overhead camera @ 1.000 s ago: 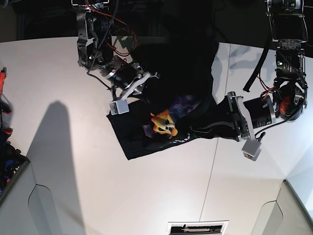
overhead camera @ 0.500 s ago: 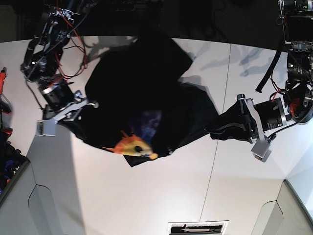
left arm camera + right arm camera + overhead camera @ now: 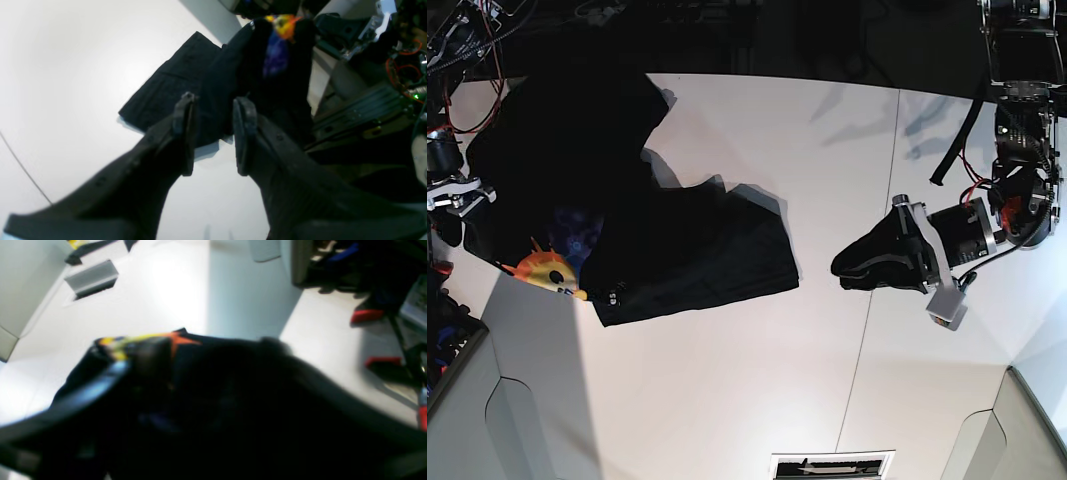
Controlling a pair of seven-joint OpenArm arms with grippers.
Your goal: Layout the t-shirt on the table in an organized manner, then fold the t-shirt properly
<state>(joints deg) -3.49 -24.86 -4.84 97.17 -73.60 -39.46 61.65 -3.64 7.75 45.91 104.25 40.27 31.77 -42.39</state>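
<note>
Base view is showing my right gripper [image 3: 457, 195] at the left edge of the table [image 3: 727, 400]; its jaws are opening. The t-shirt [image 3: 697, 250] is lying crumpled there, soft and limp, so I am judging its corners best for pinching. My left gripper [image 3: 839, 268] is hovering right of it, jaws apart, empty.

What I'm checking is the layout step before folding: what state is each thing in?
t-shirt: bunched in rumpled layers on the table, neither spread flat nor folded.
left pincer: open, empty, clear of the t-shirt.
right pincer: at the t-shirt's edge; its jaws are opening.
table: partly covered by the t-shirt.
</note>
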